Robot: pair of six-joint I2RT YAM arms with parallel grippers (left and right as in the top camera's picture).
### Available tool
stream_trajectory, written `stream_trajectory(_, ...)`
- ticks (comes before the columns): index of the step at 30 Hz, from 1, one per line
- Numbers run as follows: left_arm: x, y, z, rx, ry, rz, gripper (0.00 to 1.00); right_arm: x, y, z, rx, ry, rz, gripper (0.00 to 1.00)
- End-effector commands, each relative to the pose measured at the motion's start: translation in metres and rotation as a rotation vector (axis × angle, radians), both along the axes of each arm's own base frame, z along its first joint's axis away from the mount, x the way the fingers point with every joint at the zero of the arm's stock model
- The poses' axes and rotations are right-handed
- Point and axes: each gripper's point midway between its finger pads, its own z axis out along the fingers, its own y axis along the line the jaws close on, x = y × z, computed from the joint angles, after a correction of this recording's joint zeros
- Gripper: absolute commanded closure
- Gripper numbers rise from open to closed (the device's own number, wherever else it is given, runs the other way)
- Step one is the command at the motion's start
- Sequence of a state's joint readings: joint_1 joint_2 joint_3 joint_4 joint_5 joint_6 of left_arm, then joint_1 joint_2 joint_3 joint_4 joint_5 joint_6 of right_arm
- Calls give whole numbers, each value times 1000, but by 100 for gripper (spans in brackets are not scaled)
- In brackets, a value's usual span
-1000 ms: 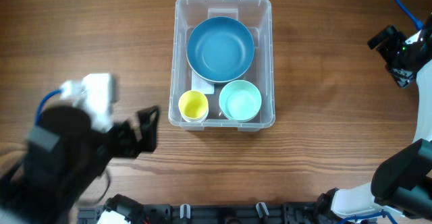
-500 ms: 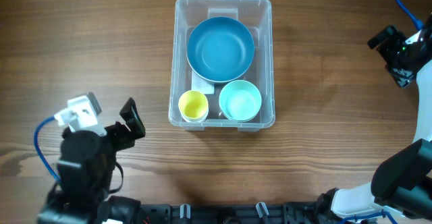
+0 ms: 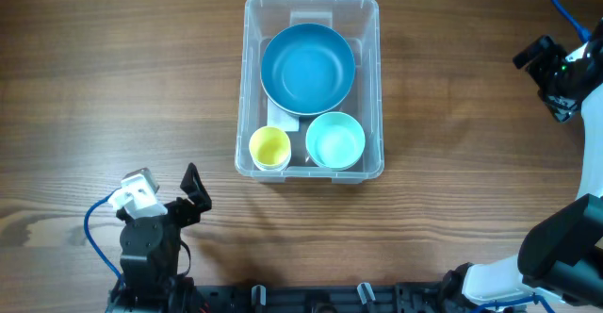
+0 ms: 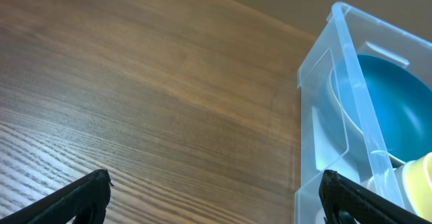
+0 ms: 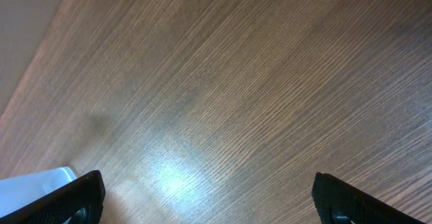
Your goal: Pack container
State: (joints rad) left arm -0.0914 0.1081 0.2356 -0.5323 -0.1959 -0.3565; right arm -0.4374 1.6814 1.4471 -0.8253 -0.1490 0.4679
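Note:
The container (image 3: 247, 87), a clear plastic bin, stands mid-table. Inside it are a blue bowl (image 3: 307, 66), a yellow cup (image 3: 269, 148) and a pale mint cup (image 3: 335, 140). My left gripper (image 3: 193, 195) is low at the front left, well away from the bin, open with nothing between its fingers. The left wrist view shows the open left gripper (image 4: 214, 190) over bare wood, with the container (image 4: 351, 62), the blue bowl (image 4: 391, 109) and the yellow cup (image 4: 422, 177) at the right. My right gripper (image 3: 545, 79) sits at the far right edge, open and holding nothing; the right gripper (image 5: 207, 190) faces bare wood.
The wooden table (image 3: 113, 68) stretches to both sides of the bin. A pale corner of the container (image 5: 40, 183) shows at the lower left of the right wrist view. A blue cable (image 3: 94, 223) loops beside the left arm.
My left arm has pulled back toward the front-left edge of the table, away from the bin, still open. The right arm and the bin's contents have not moved.

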Motion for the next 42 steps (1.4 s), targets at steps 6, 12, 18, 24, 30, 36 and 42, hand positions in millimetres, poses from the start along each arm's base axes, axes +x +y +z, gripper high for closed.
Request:
stream_trajectory(6,-8,5,-21,1,22,16,0,1,1,-3,6,5,-2,0)
stream_trajectory(12,-26,6,-54,12,175,16,0,1,1,-3,6,5,-2,0)
stream_trajectory(18,-30,6,-59,14,200,16,0,1,1,-3,6,5,-2,0)
stream_trajectory(24,-30,6,-59,14,200,16,0,1,1,-3,7,5,-2,0)
stream_trajectory(30,-30,6,-59,14,200,16,0,2,35,51,-47,-121,75,0)
stream_trajectory(36,-30,6,-59,14,200,16,0,-25,89,137,-294,-277,166,0)
stream_trajectory(42,-30,6,-59,14,200,16,0,-77,107,159,-455,-356,309,0)
